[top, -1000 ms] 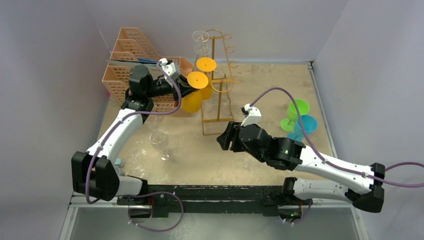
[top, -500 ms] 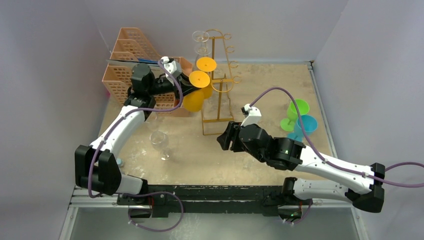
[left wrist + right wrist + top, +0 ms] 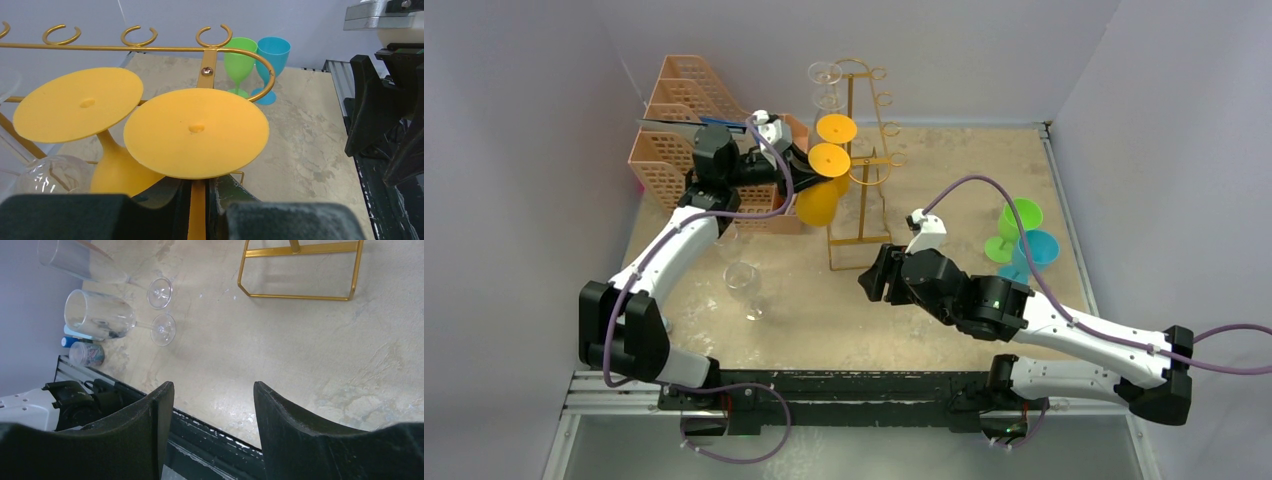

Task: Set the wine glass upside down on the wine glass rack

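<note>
My left gripper (image 3: 799, 172) is shut on the stem of a yellow wine glass (image 3: 820, 190), held upside down with its round foot (image 3: 196, 132) on top, just left of the gold wire rack (image 3: 864, 150). In the left wrist view the stem (image 3: 198, 210) runs between the fingers (image 3: 175, 205), and the rack's rail and ring hooks (image 3: 214, 39) lie just beyond the foot. A second yellow glass (image 3: 836, 130) hangs upside down on the rack, beside it in the wrist view (image 3: 77, 105). My right gripper (image 3: 876, 272) is open and empty above the table, near the rack's base frame (image 3: 300, 270).
A peach lattice organizer (image 3: 684, 130) stands behind the left arm. Two clear glasses (image 3: 742, 280) stand on the table at left, also in the right wrist view (image 3: 100, 315). A clear glass (image 3: 825, 75) hangs on the rack's far side. A green (image 3: 1019, 222) and a blue goblet (image 3: 1034, 250) stand at right.
My left gripper has carried the yellow glass to the right, closer to the rack. The right arm has not moved.
</note>
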Available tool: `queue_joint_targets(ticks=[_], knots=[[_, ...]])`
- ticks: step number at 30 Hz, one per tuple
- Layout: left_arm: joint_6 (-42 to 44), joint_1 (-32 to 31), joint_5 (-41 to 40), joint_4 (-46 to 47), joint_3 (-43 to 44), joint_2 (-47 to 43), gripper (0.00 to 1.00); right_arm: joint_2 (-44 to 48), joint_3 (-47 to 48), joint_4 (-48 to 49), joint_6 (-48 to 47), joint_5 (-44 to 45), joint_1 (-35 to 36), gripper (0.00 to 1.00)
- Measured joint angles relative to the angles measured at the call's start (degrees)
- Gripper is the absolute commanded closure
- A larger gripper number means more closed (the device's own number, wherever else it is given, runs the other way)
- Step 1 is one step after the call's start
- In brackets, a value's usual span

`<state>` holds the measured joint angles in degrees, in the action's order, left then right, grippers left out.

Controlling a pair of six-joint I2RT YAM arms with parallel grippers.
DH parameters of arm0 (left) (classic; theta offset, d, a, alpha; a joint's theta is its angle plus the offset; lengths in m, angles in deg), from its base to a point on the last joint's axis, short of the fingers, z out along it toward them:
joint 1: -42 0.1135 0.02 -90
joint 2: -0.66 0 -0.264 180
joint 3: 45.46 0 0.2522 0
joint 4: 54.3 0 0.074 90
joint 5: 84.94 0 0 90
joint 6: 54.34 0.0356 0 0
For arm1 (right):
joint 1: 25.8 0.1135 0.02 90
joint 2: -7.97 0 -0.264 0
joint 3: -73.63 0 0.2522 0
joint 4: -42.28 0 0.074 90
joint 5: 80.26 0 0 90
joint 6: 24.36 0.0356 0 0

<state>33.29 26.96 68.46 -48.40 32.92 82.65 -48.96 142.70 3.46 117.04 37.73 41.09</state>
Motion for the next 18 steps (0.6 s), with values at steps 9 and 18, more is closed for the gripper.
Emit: queue_joint_targets(ticks=[9,18], knots=[[0.0,-0.4,1.6,-2.1,1.2,0.9,0.73,0.0,-0.2,0.0,0.0,0.0,0.0,0.38],[2.1,-0.4,0.7,-15.0,5.6,-0.9,0.53,0.0,-0.3,0.2,-1.2,-0.5,0.0,0.37]])
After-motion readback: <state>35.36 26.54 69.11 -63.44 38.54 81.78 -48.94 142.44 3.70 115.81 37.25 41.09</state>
